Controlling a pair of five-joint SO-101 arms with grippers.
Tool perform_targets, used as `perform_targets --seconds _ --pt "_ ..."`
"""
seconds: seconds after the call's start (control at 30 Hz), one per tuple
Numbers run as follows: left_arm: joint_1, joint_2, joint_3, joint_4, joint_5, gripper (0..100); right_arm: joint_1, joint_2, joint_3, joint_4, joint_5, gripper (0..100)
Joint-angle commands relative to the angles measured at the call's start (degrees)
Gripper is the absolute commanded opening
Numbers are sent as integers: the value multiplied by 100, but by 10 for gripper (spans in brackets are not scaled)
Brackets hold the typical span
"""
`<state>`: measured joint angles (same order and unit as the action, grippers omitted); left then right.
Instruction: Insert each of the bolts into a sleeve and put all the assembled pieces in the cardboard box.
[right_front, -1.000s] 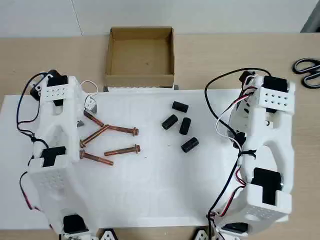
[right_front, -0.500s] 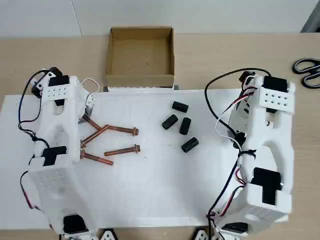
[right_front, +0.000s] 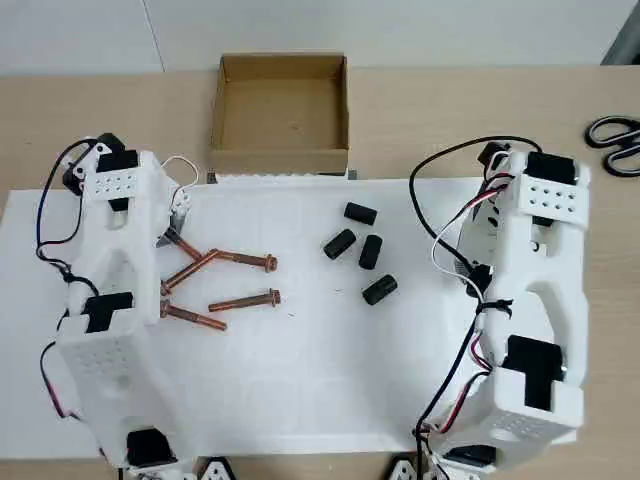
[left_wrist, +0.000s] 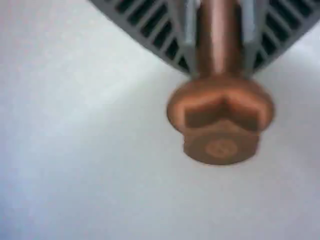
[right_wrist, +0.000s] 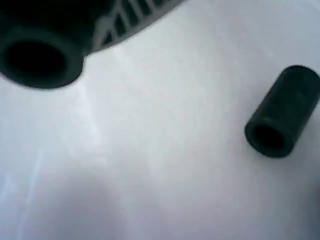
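Observation:
My left gripper (left_wrist: 220, 55) is shut on a copper bolt (left_wrist: 220, 125), whose hex head points out from between the grey fingers (left_wrist: 150, 30). From above, that bolt (right_front: 190, 242) lies low at the left arm's tip, beside several other copper bolts (right_front: 245, 299) spread on the white sheet. Black sleeves (right_front: 370, 251) lie in a loose group mid-table. In the right wrist view a black sleeve (right_wrist: 37, 57) sits close up against my right gripper's ribbed finger (right_wrist: 130, 20), seemingly held. Another sleeve (right_wrist: 282, 112) lies loose on the sheet. The cardboard box (right_front: 280, 158) stands open and empty at the back.
A white sheet (right_front: 300, 380) covers the wooden table. Scissors (right_front: 615, 140) lie at the far right edge. The right arm (right_front: 535, 260) stands over the sheet's right side, with cables trailing toward the sleeves.
The left arm has shifted slightly, and the bolt at its tip has moved a little with it. The right arm, the sleeves and the other bolts have stayed put.

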<state>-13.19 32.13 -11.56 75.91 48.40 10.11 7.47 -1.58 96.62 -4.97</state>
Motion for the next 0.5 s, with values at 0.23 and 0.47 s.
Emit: perform_targets --seconds 0.23,0.47 --pt "-97 229 -84 88 -589 8 66 -330 -26 31 -44 5" --pt "-97 229 -84 53 -598 8 66 -330 -26 31 -44 5"
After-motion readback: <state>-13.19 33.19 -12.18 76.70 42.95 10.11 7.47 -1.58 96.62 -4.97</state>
